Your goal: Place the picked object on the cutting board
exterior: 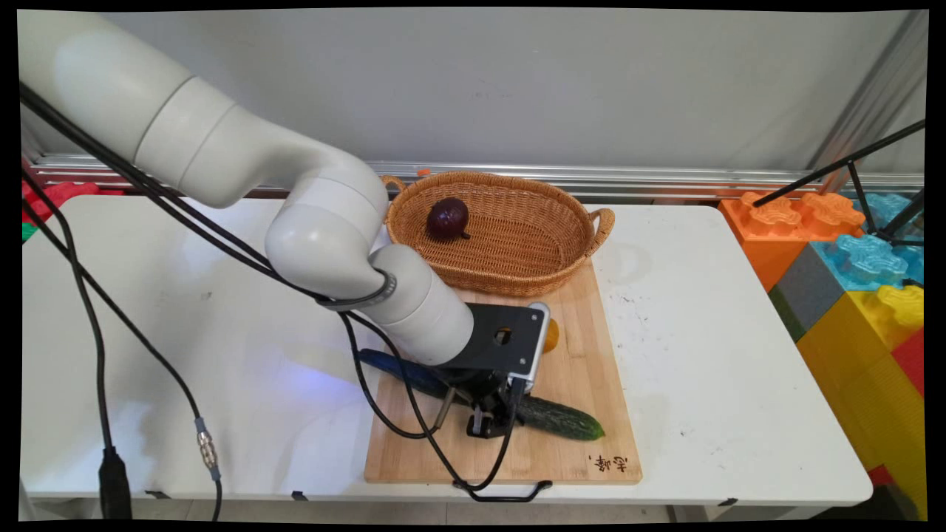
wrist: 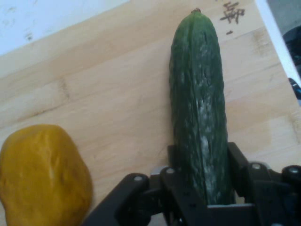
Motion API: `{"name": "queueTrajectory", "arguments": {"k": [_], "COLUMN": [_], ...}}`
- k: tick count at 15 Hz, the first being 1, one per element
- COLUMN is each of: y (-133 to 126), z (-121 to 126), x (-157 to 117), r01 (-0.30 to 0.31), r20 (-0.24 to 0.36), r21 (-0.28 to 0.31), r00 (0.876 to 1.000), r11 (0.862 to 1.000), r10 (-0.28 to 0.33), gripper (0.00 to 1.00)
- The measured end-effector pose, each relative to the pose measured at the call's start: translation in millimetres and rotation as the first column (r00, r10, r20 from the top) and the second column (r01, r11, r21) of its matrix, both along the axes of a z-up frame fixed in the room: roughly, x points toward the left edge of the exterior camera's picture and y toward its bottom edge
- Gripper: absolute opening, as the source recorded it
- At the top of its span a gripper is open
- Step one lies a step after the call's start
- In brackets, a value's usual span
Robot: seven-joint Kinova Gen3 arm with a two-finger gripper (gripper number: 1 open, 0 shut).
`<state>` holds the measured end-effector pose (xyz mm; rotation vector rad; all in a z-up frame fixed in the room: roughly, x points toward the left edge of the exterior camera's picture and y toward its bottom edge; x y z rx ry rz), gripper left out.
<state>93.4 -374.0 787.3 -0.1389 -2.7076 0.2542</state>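
A white table (exterior: 702, 355) holds a wooden cutting board (exterior: 584, 369). The board lies flat on the table, at its near edge, and it reaches back toward the wall. A brown woven basket (exterior: 510, 244) sits behind the board, and its front edge rests on the far end of the board. The table has small dark marks just to the right of the board.

The cutting board (exterior: 584, 369) bears a burnt-in mark, characters unreadable.
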Motion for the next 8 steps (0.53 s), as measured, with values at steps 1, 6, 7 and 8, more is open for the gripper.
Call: {"name": "queueTrajectory", "arguments": {"k": [1,6,7,8], "y": [0.2,0.2,-0.2,-0.5], "z": [-1.0,-6.7,-7.3,-7.6], "x": [0.3,1.9,2.1,2.2], "r01": [0.006,0.045,0.052,0.056], "r20": [-0.005,-0.031,-0.035,-0.037], "r21": [0.0,0.002,0.0,0.0], "r00": [1.0,0.999,0.998,0.998], "r11": [1.0,0.999,0.999,0.998], "r10": [-0.006,-0.045,-0.052,-0.056], "gripper": [0.0,1.0,1.0,1.0]}}
